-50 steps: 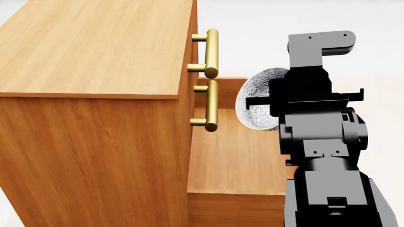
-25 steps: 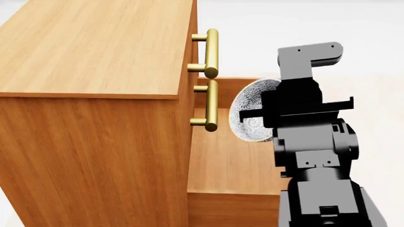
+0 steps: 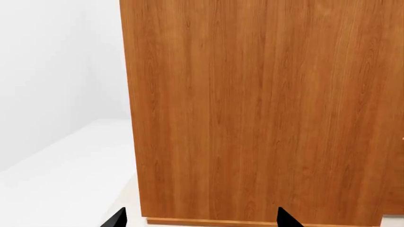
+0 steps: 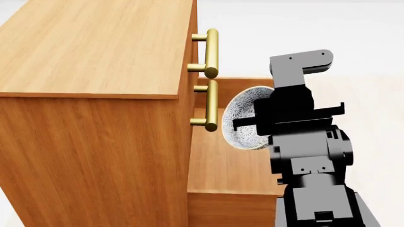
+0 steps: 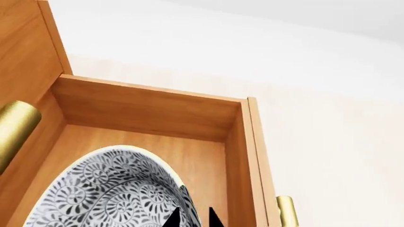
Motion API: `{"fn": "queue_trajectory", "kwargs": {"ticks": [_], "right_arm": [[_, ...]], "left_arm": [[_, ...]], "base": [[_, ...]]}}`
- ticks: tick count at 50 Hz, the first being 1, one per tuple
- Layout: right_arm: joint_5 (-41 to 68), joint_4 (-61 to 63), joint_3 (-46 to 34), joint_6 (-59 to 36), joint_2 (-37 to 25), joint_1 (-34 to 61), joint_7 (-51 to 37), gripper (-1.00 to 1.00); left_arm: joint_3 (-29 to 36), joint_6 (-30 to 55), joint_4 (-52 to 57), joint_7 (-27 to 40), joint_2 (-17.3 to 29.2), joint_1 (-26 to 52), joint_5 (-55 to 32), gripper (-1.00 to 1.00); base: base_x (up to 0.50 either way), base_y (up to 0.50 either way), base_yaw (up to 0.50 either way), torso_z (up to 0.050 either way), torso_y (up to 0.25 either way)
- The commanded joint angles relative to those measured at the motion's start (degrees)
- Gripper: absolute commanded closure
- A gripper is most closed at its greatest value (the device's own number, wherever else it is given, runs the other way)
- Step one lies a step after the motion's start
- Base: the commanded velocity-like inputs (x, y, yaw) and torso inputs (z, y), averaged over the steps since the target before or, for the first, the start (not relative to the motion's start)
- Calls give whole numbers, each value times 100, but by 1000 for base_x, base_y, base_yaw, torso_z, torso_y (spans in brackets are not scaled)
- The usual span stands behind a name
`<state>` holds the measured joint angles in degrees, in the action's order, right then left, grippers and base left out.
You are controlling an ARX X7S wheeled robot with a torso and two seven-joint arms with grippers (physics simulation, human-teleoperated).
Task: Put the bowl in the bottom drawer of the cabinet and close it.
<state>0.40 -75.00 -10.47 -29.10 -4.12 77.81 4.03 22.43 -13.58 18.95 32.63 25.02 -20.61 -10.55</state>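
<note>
bowl (image 4: 243,124) — over open bottom drawer (image 4: 230,168)

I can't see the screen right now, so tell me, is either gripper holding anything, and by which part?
The right gripper holds the bowl by its rim, tilted on edge over the open bottom drawer. The left gripper holds nothing.

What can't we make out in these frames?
- Right gripper contact on the floral-patterned bowl: the arm hides it in the head view; the wrist view's edge crops all but the fingertips.
- Left gripper: only two dark tips show; absent from the head view.
- Orange-brown wood bottom drawer's floor under the bowl: hidden by the bowl.
- Its brass handle: cropped in the right wrist view, behind the arm in the head view.
</note>
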Motion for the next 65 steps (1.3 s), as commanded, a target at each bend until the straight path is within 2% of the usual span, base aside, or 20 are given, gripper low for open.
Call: {"fn": "queue_trajectory", "kwargs": {"ticks": [1,45,65], "right_arm": [[-9,3,-11,2,21,-9,171,100],[70,3,484,-388,-24,-85,423,100],[12,3,601,-447,-28,-152,814,100]], "left_arm": [[12,-2,-8,8,11,13,-7,-100],[56,-1,-2,58,47,38,-19,-100],[73,-29,-43,69,59,55,-32,-100]], "base": [[0,0,0,0,0],[0,0,0,0,0],[0,0,0,0,1]]}}
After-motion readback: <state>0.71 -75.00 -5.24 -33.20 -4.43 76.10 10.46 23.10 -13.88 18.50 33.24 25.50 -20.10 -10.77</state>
